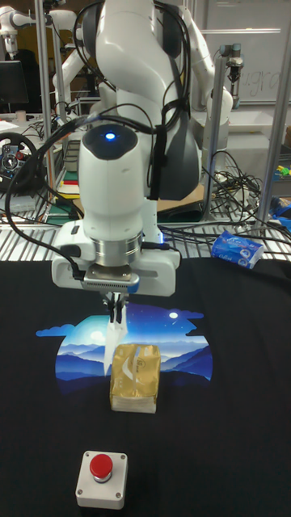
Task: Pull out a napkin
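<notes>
Gripper (117, 305) at frame centre, fingers pinched together on a white napkin (114, 343) strip hanging down to the napkin pack (136, 377) just below. Pack sits centre-low on the black cloth (242, 420), long axis running away from camera. Red button box (102, 477) at bottom.

The table (242, 339) is covered by a black cloth (250, 452) printed with a blue night-landscape picture (186, 355) showing mountains, moon and clouds. Behind the table, metal frame posts (277, 105) stand upright. A whiteboard (255, 48) occupies the upper right. Black cables (234, 182) lie tangled on a wire shelf (32, 230) at the rear. A monitor (12, 85) stands at far left. Lighting is even, indoor
</notes>
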